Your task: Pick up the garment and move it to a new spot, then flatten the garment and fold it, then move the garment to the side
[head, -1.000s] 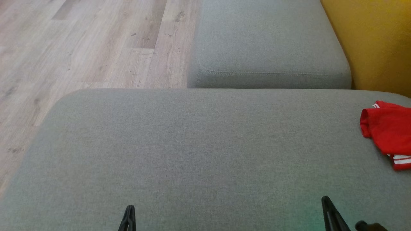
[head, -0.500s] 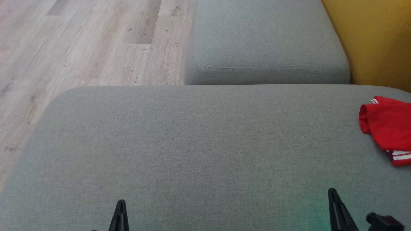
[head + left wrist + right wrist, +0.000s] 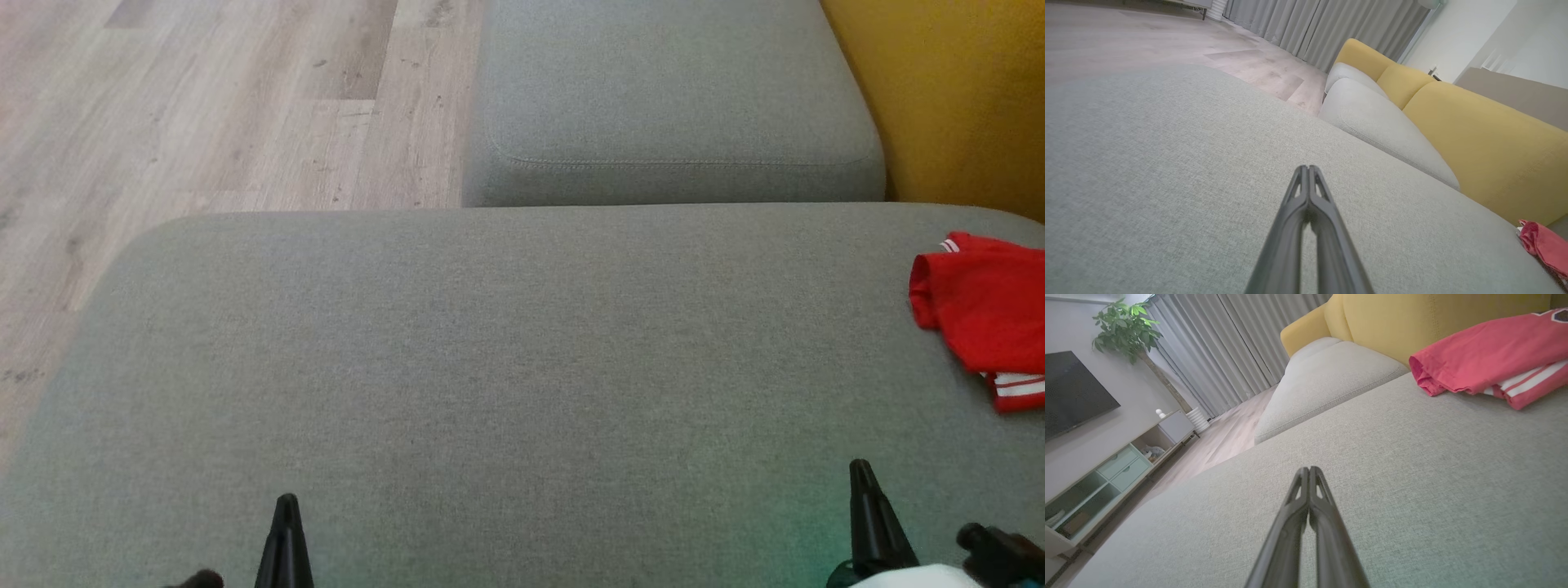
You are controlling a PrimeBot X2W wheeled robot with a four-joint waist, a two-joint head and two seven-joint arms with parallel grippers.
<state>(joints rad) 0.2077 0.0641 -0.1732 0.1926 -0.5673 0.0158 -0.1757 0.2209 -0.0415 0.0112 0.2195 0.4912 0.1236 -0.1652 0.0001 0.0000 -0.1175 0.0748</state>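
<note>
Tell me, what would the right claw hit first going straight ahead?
Probably the grey seat cushion itself: the right gripper aims low along it. The red garment lies off to one side.

Two grey cushions: near cushion point(image 3: 490, 367), far cushion point(image 3: 669, 90). One red garment point(image 3: 988, 310), right edge. Two grippers at the bottom: left gripper point(image 3: 286, 510), right gripper point(image 3: 861, 478).

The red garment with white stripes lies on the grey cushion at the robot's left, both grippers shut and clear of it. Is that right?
Wrong side: the head view shows the red garment at the robot's right, on the grey cushion. The left gripper and right gripper are indeed shut and clear of it.
</note>
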